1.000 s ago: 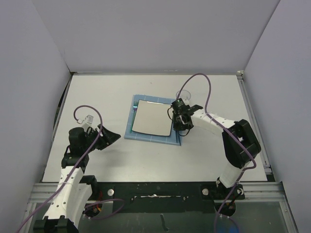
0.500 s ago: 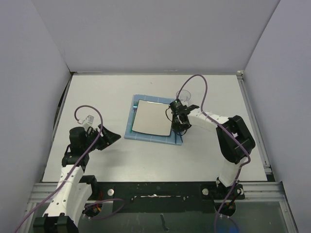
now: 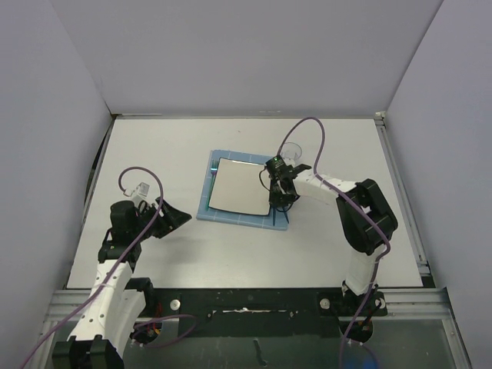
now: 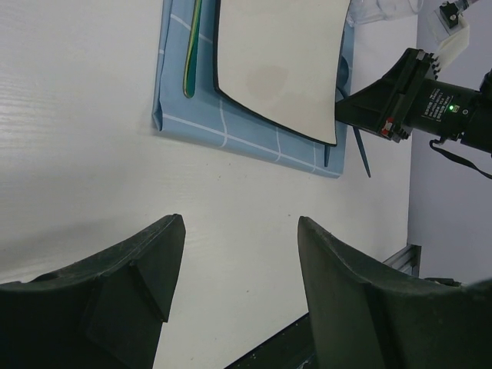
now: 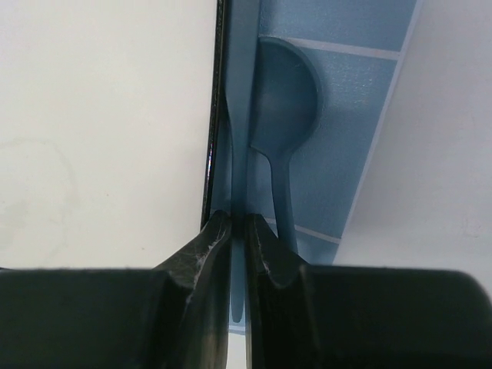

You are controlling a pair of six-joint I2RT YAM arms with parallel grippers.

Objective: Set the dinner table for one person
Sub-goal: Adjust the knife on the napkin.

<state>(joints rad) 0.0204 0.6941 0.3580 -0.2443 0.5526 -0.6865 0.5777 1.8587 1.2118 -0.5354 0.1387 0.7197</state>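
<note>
Right wrist: the right tool (image 5: 237, 223) is pinched almost shut on a slim blue plastic utensil (image 5: 235, 131), whose long axis parallels the square white plate (image 5: 100, 115) rim, with a blue spoon (image 5: 286, 92) just beside. Left wrist: the left tool (image 4: 240, 231) stands half open and empty. Top: the large matte-white counter (image 3: 323, 246) underlies everything, and the right arm is nearer.

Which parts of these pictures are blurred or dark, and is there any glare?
Right wrist view: the right fingers, shut on a blue utensil, are near-black and soft-edged; the spoon lies in shade beside the bright plate. Left wrist view: the open left fingers are dark and blurred, a soft shadow on the table near them. Top view: even light, no hard glare.
</note>
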